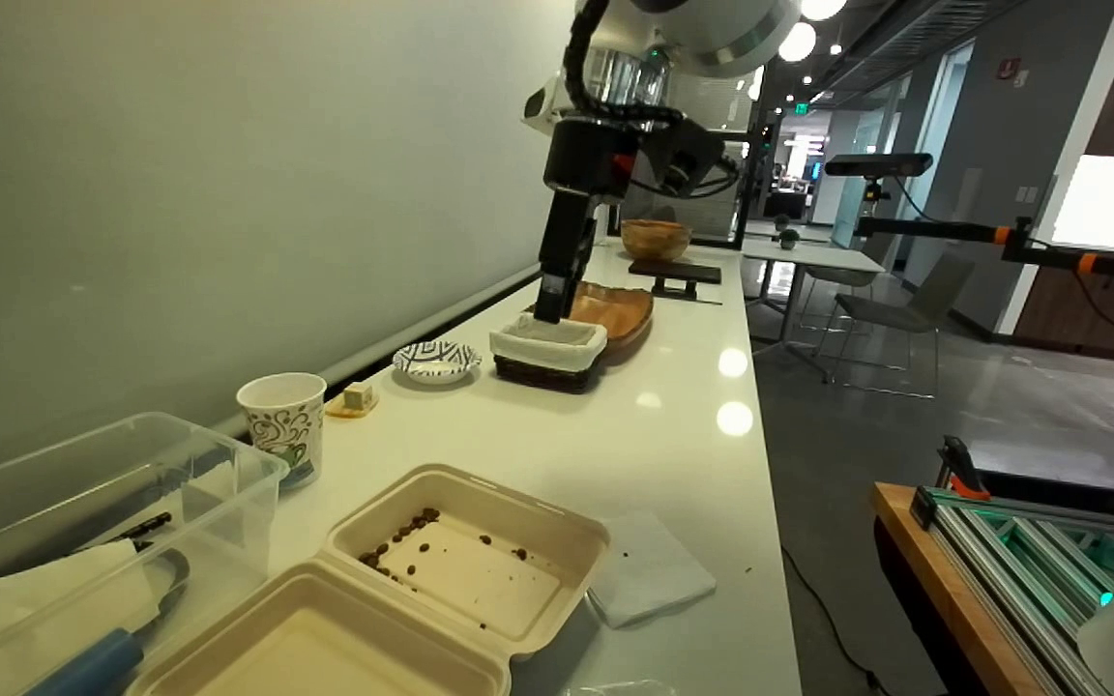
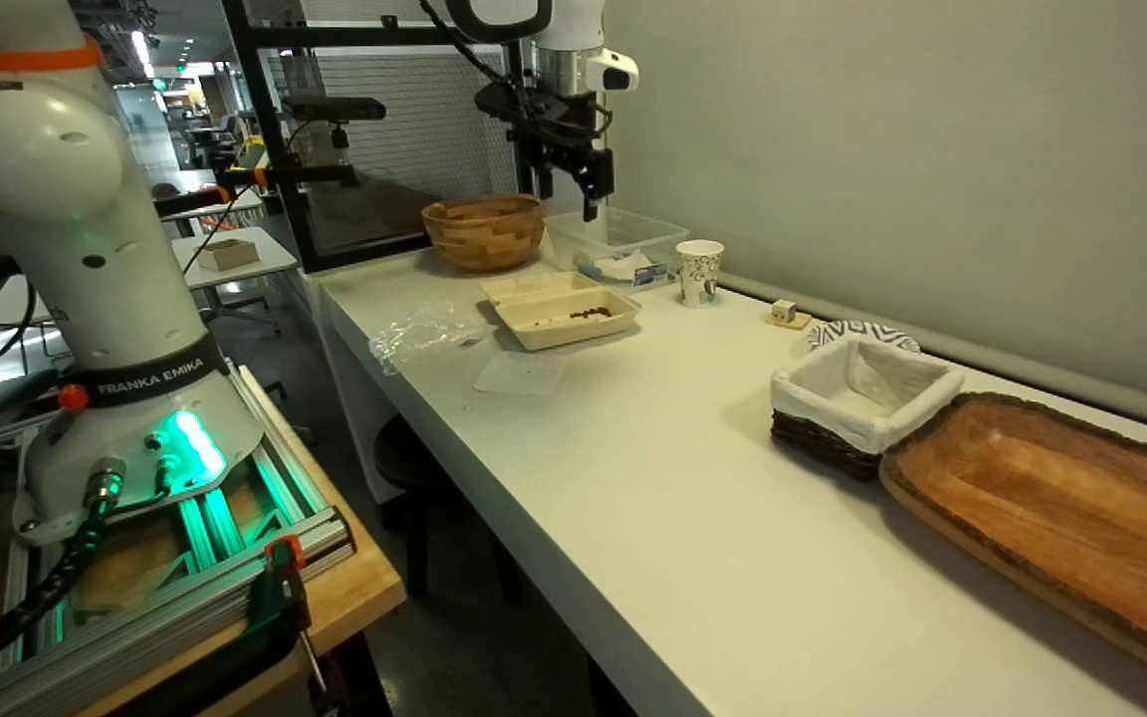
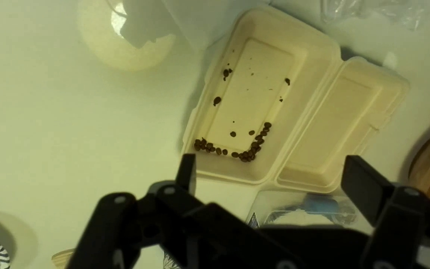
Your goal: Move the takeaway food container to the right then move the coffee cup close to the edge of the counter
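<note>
We have the gripper (image 3: 269, 170) up above the counter (image 2: 633, 478), its jaws standing wide apart, and right there in our wrist view the takeaway food container (image 3: 254, 93) lies hinged open, dark bean-like bits (image 3: 250, 154) gathered along the sides of one half! In both exterior views we find it flat on that glossy white surface, a pale napkin (image 1: 654, 570) just beside it, and over by the wall (image 1: 228, 193) there's the coffee cup (image 1: 286, 425), upright near the clear plastic tub (image 1: 248, 522), well apart from the counter's open edge.
</note>
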